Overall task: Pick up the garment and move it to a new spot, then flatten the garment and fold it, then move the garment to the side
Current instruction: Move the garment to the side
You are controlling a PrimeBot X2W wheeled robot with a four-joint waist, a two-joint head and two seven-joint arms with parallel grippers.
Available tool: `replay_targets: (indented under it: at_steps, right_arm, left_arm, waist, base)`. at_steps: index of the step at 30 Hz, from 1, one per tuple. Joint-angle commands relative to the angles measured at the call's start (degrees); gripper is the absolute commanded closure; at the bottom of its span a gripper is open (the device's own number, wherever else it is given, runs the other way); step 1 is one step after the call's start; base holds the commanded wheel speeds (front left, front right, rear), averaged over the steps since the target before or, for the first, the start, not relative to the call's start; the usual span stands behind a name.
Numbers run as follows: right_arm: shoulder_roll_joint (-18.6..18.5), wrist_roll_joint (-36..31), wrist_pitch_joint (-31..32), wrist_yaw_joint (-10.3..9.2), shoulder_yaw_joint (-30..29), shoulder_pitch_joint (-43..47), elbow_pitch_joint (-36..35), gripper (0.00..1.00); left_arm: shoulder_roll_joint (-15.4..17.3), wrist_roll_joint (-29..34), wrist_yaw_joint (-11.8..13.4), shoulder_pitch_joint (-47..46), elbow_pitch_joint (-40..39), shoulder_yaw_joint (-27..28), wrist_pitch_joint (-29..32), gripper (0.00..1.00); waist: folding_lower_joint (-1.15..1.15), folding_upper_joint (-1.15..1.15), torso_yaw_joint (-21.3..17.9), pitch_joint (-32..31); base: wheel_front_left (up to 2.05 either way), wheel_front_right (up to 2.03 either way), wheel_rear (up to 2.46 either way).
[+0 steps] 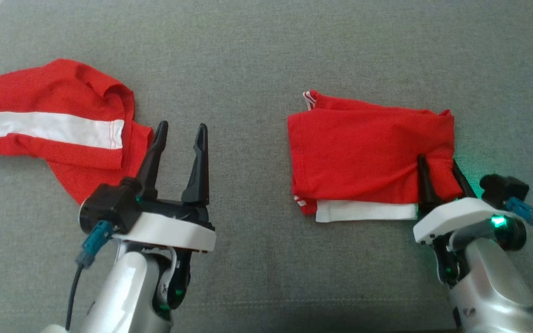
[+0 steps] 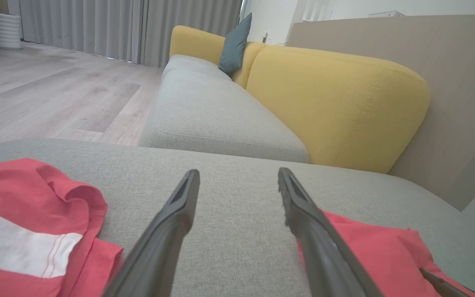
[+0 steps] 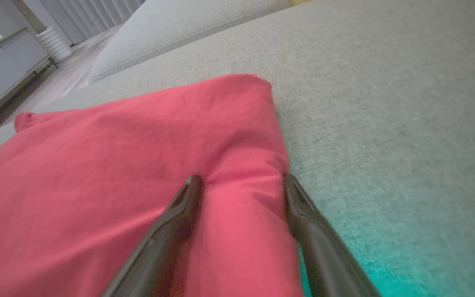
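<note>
Lying folded flat on the right side of the grey seat cushion [image 1: 248,69], red garment [image 1: 368,148] [image 3: 138,165] with a white hem along its near edge. Right gripper [image 1: 437,161] [image 3: 241,179] spread wide over its near right corner, a ridge of red cloth bunched between the fingers, not pinched shut. Left gripper [image 1: 182,127] [image 2: 238,173] equally wide, empty, over bare grey between the two cloths. At far left, a second red garment [image 1: 53,120], white-striped, crumpled. Beyond, yellow sofa back [image 2: 336,103] and teal pillow [image 2: 233,45].

Soft, even daylight; green glow on the cushion [image 3: 344,247]; slightly grainy.
</note>
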Motion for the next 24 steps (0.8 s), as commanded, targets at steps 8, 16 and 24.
replay_targets:
  at_steps: [8,16,24]
  right_arm:
    - [0.09,-10.4,-3.57,-0.04,1.35,-5.1,-0.99,1.0]
    - [-8.32,-19.24,-1.86,-0.04,-1.65,-8.04,-8.93,1.0]
    - [-19.38,-21.29,3.43,-0.04,-8.91,-10.32,-10.97,1.0]
  left_arm:
    - [0.34,1.35,-0.74,-2.26,-1.92,2.9,-0.3,0.0]
    - [0.34,1.71,-1.18,-2.47,-2.13,2.72,-0.31,0.0]
    - [0.34,1.87,-1.43,-2.88,-2.53,2.55,-0.31,0.0]
  waist:
    - [0.0,0.0,-2.19,0.61]
    - [0.0,0.0,-4.73,1.07]
    - [0.0,0.0,-4.87,1.71]
  base:
    - [0.0,0.0,0.0]
    - [0.0,0.0,0.0]
    - [0.0,0.0,0.0]
